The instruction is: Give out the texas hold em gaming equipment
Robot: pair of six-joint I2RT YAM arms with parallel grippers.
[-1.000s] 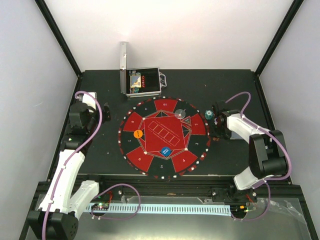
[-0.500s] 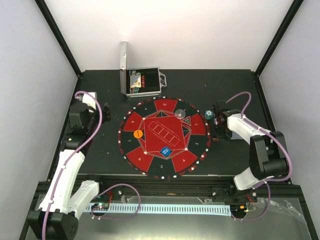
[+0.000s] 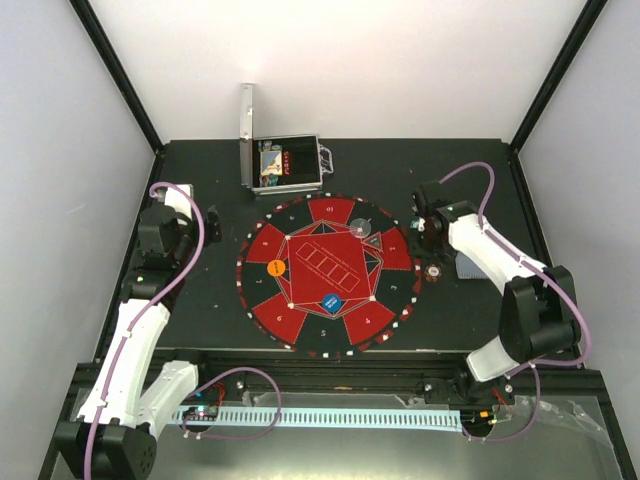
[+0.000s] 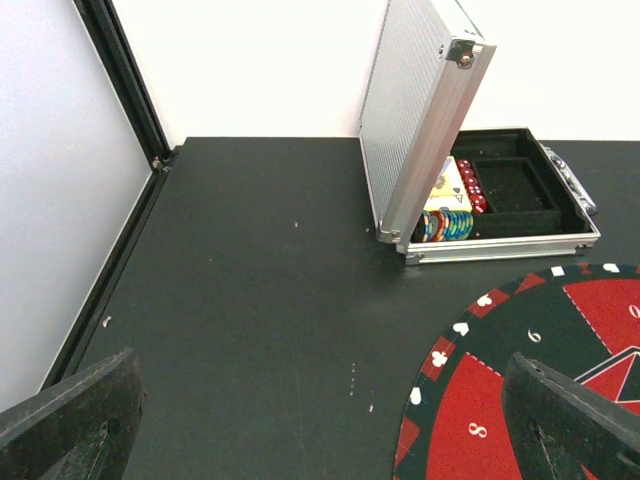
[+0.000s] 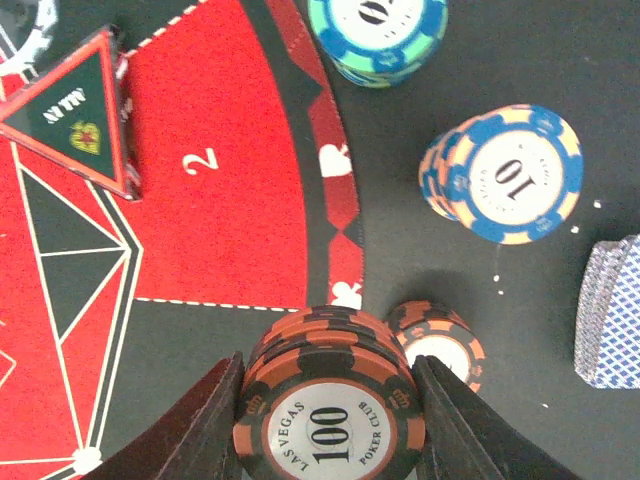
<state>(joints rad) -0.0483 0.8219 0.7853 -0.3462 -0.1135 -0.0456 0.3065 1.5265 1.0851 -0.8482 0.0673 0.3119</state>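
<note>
Four stacks of poker chips are showing, with one deck of cards and one triangular marker. One orange disc, one blue disc and one clear disc are lying on one round mat; one silver case is standing open

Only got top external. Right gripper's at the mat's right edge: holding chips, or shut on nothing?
Observer: In the right wrist view, the right gripper is shut on the orange-and-black 100 stack, one finger on each side.
Operator: Anything close beside it?
Observer: A second orange-and-black stack sits right next to the held one. I cannot tell if they touch.
Operator: Left side holding anything?
Observer: No. The left gripper is open, with only bare table between its fingers. It faces the open silver case.
</note>
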